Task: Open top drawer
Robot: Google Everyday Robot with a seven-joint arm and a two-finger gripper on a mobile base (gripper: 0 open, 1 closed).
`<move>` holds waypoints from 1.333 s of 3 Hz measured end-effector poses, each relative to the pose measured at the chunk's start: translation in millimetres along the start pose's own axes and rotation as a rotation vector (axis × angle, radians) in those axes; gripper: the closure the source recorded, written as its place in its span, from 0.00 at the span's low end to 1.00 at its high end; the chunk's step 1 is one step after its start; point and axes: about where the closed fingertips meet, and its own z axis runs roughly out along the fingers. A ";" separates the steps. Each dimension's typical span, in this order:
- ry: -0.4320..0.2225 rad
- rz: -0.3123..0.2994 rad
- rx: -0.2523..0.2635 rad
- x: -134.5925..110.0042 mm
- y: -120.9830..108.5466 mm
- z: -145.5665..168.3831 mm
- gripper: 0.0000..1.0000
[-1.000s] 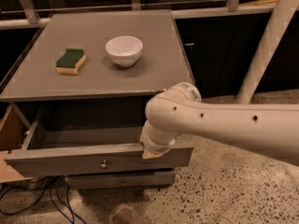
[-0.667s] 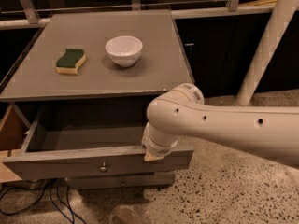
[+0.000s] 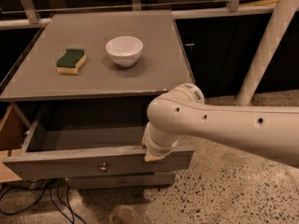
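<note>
The top drawer (image 3: 70,164) is a wide grey wooden drawer with a small round metal knob (image 3: 103,167) at the centre of its flat front. It stands pulled well out from under the grey table top, and its inside looks empty. My gripper (image 3: 152,155) sits at the drawer front's upper edge, right of the knob, below my white arm's wrist (image 3: 161,141). The arm comes in from the right. A narrower lower drawer (image 3: 121,182) shows below.
A white bowl (image 3: 124,50) and a green-and-yellow sponge (image 3: 71,61) sit on the table top (image 3: 154,73). A white post (image 3: 268,45) stands at the right. Cables (image 3: 56,202) lie on the speckled floor at the lower left. A wooden piece (image 3: 9,129) is at the left edge.
The drawer has come slightly further out toward the camera, with the gripper staying at its front edge. Bowl and sponge have not moved.
</note>
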 end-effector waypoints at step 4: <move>0.002 0.016 -0.019 3.2 13.8 -2.5 0.83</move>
